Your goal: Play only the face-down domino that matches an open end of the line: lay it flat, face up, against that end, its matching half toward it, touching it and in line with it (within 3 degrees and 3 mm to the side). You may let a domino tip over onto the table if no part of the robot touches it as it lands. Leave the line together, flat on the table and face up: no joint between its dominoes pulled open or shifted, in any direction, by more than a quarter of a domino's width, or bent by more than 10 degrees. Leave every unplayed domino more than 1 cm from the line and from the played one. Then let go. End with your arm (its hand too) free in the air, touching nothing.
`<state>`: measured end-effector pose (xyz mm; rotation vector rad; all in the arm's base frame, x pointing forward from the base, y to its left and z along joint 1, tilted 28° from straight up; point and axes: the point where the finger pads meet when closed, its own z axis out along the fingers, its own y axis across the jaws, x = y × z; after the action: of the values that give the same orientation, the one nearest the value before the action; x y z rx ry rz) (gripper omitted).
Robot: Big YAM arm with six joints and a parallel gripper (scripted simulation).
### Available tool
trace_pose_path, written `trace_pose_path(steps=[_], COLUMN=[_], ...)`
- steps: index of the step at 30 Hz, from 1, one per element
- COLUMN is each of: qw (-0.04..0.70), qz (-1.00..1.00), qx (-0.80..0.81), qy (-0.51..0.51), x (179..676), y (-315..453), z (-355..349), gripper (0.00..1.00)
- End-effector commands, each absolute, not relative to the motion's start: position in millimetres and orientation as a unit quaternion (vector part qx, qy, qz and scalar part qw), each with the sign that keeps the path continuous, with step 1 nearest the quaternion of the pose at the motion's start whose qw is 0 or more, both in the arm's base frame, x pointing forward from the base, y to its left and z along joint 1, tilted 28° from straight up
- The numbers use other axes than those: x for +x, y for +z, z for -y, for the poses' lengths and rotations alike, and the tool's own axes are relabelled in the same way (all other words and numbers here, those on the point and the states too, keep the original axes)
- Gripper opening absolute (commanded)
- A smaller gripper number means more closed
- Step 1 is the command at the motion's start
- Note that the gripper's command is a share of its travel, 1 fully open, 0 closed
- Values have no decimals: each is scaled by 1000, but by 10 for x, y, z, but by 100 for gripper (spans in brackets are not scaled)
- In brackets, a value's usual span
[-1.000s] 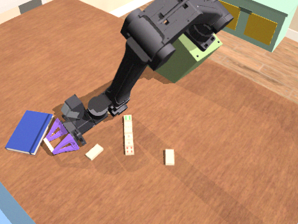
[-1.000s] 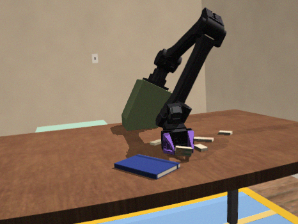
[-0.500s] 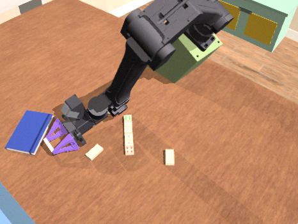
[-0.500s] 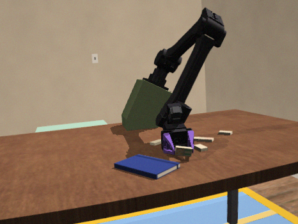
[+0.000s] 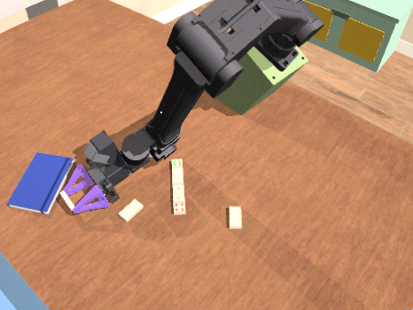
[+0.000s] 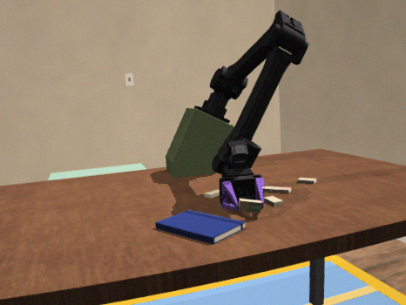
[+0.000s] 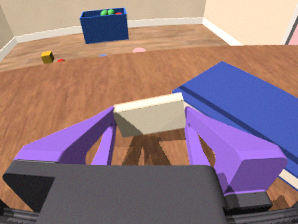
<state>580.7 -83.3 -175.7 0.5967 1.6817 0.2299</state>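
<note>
Gripping a cream domino [image 5: 67,200] between its purple fingers [image 5: 91,200], the gripper [image 5: 73,197] is sitting beside a blue book [image 5: 40,182] in the top view, with the domino line [image 5: 178,187] and two loose dominoes [image 5: 130,210] [image 5: 235,217] lying apart on the table [image 5: 288,177]. From the exterior, the gripper [image 6: 248,204] is holding the domino [image 6: 250,205] just above the table. In the wrist view, the domino [image 7: 150,113] is sitting clamped between both fingers.

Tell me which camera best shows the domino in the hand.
The wrist view: the cream domino fills the gap between the purple fingers, blank side showing. The top view shows only a white sliver beside the blue book. The exterior view shows one long side under the hand.
</note>
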Motion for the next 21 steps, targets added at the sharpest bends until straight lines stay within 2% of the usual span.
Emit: trace_pose_path(steps=[1, 18, 19, 21], qw=[623, 621, 625, 625], qz=[-731, -732, -730, -730], qx=[259, 259, 260, 260], qy=[107, 106, 99, 99], x=[5786, 5772, 5821, 5821], y=[-1802, -1815, -1726, -1726], z=[747, 742, 855, 855], gripper=[48, 48, 71, 71])
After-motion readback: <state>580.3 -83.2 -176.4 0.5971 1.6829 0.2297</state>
